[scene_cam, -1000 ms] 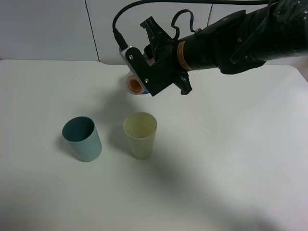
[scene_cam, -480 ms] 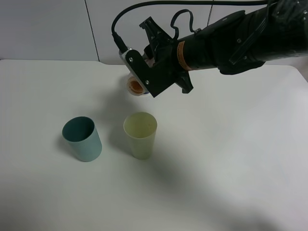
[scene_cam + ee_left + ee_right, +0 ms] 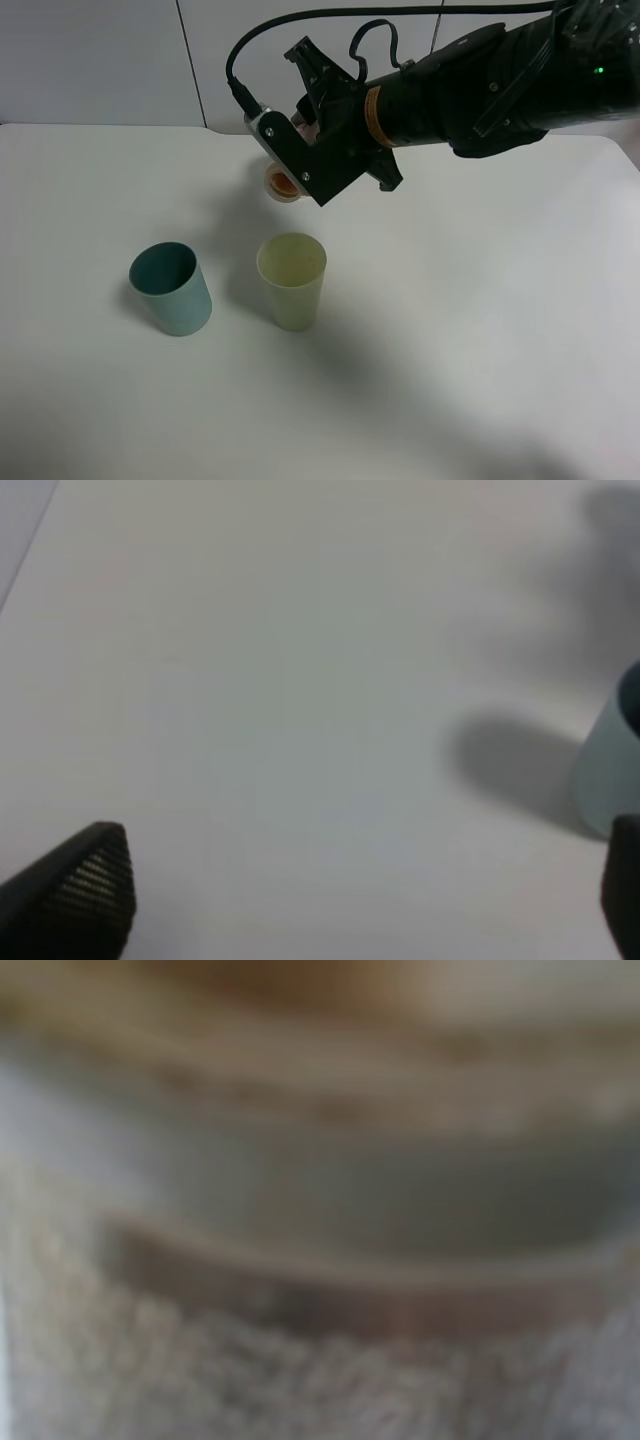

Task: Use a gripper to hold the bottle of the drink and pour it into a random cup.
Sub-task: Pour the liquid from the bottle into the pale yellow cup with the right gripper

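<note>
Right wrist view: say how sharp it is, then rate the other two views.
Right wrist view: total blur, only brown and pale bands, apparently too close to focus. Left wrist view: soft; the teal cup throws a diffuse shadow. Exterior high view: sharp, even light, the bottle mouth shows clearly.

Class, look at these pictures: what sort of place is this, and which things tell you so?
Probably a robotics test bench: bare white table, plain wall panels, and a black gripper holding a bottle near a teal cup and a yellow-green cup.
</note>
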Robot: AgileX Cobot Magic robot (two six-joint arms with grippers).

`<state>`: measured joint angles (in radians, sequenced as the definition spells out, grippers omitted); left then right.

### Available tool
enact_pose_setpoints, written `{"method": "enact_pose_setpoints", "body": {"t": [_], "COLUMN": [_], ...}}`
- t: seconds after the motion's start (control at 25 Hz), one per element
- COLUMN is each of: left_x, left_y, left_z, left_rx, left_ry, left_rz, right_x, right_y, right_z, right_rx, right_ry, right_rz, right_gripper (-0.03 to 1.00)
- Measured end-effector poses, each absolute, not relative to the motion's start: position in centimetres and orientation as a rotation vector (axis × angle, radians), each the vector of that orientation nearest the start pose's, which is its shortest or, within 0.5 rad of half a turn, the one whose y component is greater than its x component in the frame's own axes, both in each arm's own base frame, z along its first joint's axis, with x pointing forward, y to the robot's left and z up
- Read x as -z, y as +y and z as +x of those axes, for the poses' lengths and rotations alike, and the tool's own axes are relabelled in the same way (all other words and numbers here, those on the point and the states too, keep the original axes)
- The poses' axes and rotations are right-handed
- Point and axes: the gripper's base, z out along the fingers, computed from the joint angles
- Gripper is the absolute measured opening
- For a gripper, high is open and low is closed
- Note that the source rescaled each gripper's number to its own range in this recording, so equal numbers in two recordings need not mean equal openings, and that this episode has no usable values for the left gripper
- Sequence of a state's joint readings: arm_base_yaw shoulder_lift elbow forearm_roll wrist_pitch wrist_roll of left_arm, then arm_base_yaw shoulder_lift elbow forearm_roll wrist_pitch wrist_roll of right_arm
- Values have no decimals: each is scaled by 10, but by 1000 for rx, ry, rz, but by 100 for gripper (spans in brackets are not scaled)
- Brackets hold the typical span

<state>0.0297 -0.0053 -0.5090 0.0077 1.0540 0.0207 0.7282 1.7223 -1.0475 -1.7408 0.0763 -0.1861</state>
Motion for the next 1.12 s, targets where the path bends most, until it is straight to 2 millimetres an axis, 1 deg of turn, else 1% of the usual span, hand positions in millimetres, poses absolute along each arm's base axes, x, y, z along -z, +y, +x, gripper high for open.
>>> {"method": "enact_pose_setpoints", "body": {"t": [0.4, 1.12], "left_x": [-280, -280], "left_y": [0, 0], "left_z": [-7, -7], "left_rx": [-41, -41], "left_ry": [2023, 2023], "left_rz": [-9, -9], "right_x": [-227, -228], "right_y": [247, 258], "right_z": [286, 276], "right_rx": [799, 895], "right_ry": [548, 412], "right_rz": [-2186, -2229], "right_gripper": [0, 0]}}
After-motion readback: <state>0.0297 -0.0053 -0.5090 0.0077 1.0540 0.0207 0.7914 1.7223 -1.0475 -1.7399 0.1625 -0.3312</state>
